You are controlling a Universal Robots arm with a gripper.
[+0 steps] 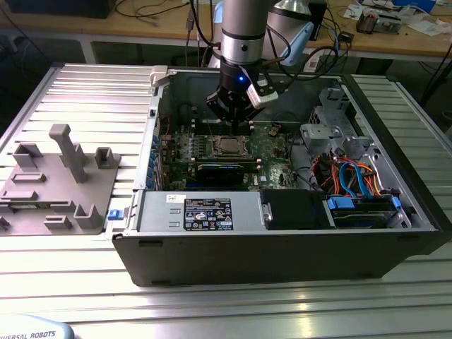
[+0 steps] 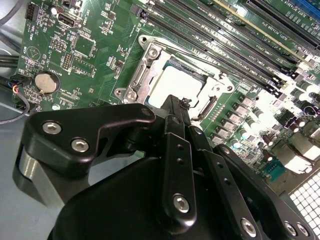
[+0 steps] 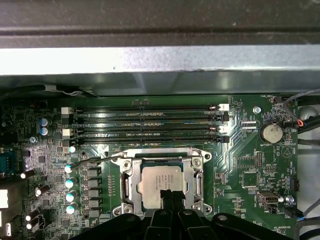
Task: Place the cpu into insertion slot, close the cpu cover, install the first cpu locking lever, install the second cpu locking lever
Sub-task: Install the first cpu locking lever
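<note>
From my station I see a work table (image 1: 85,92) topped with ribbed, pale aluminium profiles that catch a soft overhead light and shine brightest along the near edge. On the exterior view's left a grey plastic fixture (image 1: 56,183) with upright posts and pockets sits on that surface. Behind, a wooden bench (image 1: 395,44) runs across the back, strewn with black cables (image 1: 152,10), papers (image 1: 431,25) and small electronic parts. Under the bench the space falls into dark shadow.
</note>
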